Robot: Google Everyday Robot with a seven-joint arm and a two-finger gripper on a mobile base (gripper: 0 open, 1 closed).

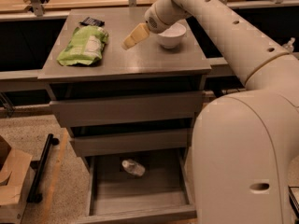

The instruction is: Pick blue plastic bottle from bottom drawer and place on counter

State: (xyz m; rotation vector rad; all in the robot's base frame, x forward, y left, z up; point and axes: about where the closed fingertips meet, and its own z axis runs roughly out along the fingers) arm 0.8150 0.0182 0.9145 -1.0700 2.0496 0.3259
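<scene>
The blue plastic bottle (133, 168) lies on its side at the back of the open bottom drawer (140, 204), a small clear bottle on the grey drawer floor. My gripper (127, 43) hangs low over the middle of the counter (140, 62), far above the bottle. Its tan fingers (135, 35) are spread apart with nothing between them, pointing down and left. The arm reaches in from the upper right.
A white bowl (171, 34) stands on the counter just right of the gripper. A green snack bag (84, 45) and a small dark packet (91, 21) lie on its left side. The two upper drawers are closed. My base (243, 157) stands beside the drawer's right side. A cardboard box (11, 176) is at the lower left.
</scene>
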